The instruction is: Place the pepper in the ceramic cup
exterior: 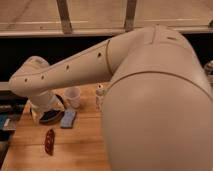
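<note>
Camera view shows the pepper [49, 141] lying on the wooden table [80, 147] at lower left, well apart from the ceramic cup [73, 96], which stands upright near the frame's middle left. The gripper [46, 111] hangs low at left under the arm's bend, over the black bowl [52, 118], its jaws spread wide with nothing in them. A blue sponge [68, 118] lies just beside the bowl.

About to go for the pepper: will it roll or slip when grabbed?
The pepper looks glossy, so it may slip in a pinch. It lies flat and elongated on the wooden table, so a nudge could roll it sideways. Small, so probably light. The gripper is in plain view near the black bowl.
</note>
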`<state>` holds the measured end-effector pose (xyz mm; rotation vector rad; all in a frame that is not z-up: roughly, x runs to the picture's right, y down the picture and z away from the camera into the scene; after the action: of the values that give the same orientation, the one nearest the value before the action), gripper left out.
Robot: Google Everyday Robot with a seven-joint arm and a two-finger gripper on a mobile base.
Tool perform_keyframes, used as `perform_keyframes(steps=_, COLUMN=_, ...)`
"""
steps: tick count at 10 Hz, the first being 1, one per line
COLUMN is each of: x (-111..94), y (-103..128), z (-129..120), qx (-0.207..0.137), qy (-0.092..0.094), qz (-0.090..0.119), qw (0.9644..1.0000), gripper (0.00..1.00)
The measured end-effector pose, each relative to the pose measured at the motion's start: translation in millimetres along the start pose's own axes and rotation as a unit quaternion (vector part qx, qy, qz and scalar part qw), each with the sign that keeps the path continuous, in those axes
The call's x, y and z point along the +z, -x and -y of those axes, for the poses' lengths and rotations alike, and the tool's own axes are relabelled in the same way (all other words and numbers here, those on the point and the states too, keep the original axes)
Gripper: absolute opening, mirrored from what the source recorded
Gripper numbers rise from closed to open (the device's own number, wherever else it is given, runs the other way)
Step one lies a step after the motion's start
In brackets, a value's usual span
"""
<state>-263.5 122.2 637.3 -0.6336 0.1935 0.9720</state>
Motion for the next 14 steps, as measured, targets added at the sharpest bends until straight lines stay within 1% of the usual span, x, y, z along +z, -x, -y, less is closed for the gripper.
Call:
perform_keyframes(steps=2, x=17.7, y=2.8, z=-30.9, qx=-0.036, qy=0.012, qz=-0.003, qw=0.9993, gripper=0.67)
perform_keyframes(steps=3, x=30.8, y=5.3, z=-44.4, qx=-0.054, qy=0.013, qz=-0.002, qw=0.9985, gripper=0.67)
perform_keyframes(steps=4, x=44.8, y=5.5, z=-51.5, qx=-0.061, qy=0.012, qz=-0.005, qw=0.9981, gripper=0.67)
perform_keyframes(steps=5, x=56.2, y=5.1, z=-52.6, qx=-0.065, qy=0.011, qz=-0.008, qw=0.9978, gripper=0.67)
perform_keyframes(steps=6, x=62.5, y=4.9, z=-55.4, qx=-0.069, qy=0.011, qz=-0.01, qw=0.9975, gripper=0.67)
perform_keyframes(steps=8, x=62.2, y=5.0, z=-51.9, qx=-0.065, qy=0.01, qz=-0.01, qw=0.9978, gripper=0.67)
perform_keyframes(steps=10, x=61.2, y=5.0, z=-53.5, qx=-0.066, qy=0.01, qz=-0.01, qw=0.9977, gripper=0.67)
perform_keyframes(steps=11, x=64.9, y=4.4, z=-53.4, qx=-0.064, qy=0.009, qz=-0.015, qw=0.9978, gripper=0.67)
perform_keyframes(steps=12, x=70.9, y=3.6, z=-53.7, qx=-0.062, qy=0.011, qz=-0.018, qw=0.9978, gripper=0.67)
perform_keyframes(steps=14, x=95.0, y=-1.1, z=-58.8, qx=-0.058, qy=0.025, qz=-0.03, qw=0.9975, gripper=0.67)
